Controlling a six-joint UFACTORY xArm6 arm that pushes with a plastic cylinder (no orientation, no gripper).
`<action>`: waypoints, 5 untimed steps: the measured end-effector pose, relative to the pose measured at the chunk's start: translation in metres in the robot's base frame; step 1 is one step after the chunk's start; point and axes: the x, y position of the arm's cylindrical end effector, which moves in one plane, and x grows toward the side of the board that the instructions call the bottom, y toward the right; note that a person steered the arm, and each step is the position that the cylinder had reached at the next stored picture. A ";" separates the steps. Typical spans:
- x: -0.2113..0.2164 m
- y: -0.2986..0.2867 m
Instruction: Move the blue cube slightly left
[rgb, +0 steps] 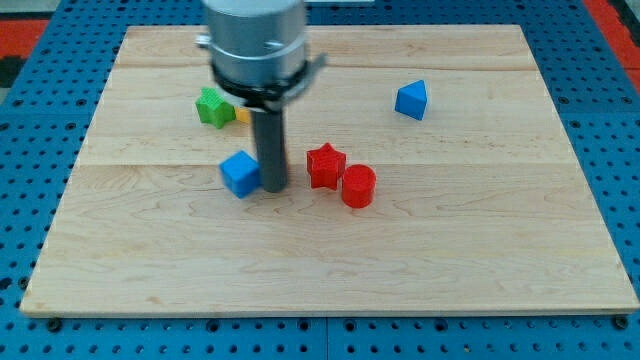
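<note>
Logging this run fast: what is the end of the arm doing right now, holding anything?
My tip: no pincer, holds nothing; it stands against the right side of the blue cube.

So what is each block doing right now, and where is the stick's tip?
my tip: down on the board, right beside the blue cube's right side, looks like touching.
blue cube: flat on the board, left of the tip.
red star block: flat, next to the red cylinder.
red cylinder: standing upright.
blue block: alone near the view's top right.
green block: partly hidden by the arm.
yellow block: mostly hidden.
</note>
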 end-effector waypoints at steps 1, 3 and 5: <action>-0.002 -0.040; -0.039 -0.013; -0.061 0.041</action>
